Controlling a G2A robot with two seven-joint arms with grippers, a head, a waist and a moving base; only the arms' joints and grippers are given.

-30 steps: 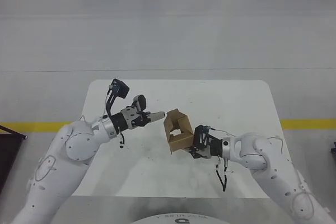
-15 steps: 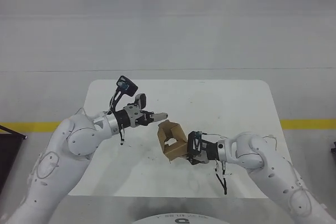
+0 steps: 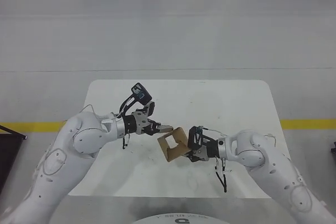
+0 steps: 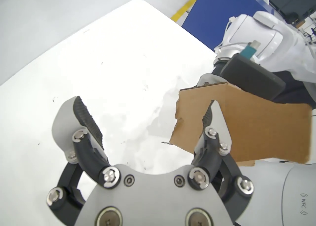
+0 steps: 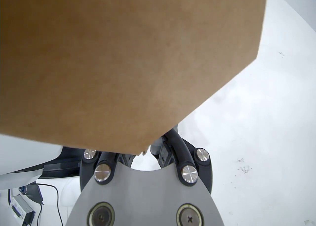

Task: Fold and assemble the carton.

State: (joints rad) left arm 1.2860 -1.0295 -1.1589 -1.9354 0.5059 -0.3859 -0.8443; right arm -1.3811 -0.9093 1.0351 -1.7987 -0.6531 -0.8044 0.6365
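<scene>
A brown cardboard carton (image 3: 173, 145), partly folded with open flaps, is held just above the white table (image 3: 235, 101) near its middle. My right gripper (image 3: 189, 151) is shut on the carton's right side; in the right wrist view the carton's panel (image 5: 123, 51) hides the fingertips. My left gripper (image 3: 163, 129) is open at the carton's upper left corner. In the left wrist view the left gripper (image 4: 145, 113) has one finger (image 4: 213, 123) in front of the carton's panel (image 4: 259, 133), while the other finger (image 4: 84, 118) is over bare table.
The table's far half and right side are bare. Its surface shows small scuff marks (image 4: 148, 86). A blue cabinet (image 4: 217, 7) stands beyond the table's far corner. A yellow floor line (image 3: 313, 124) runs past both table sides.
The right gripper brought the carton toward the table's near side and turned it. The left gripper swung right and nearer, arriving at the carton's corner.
</scene>
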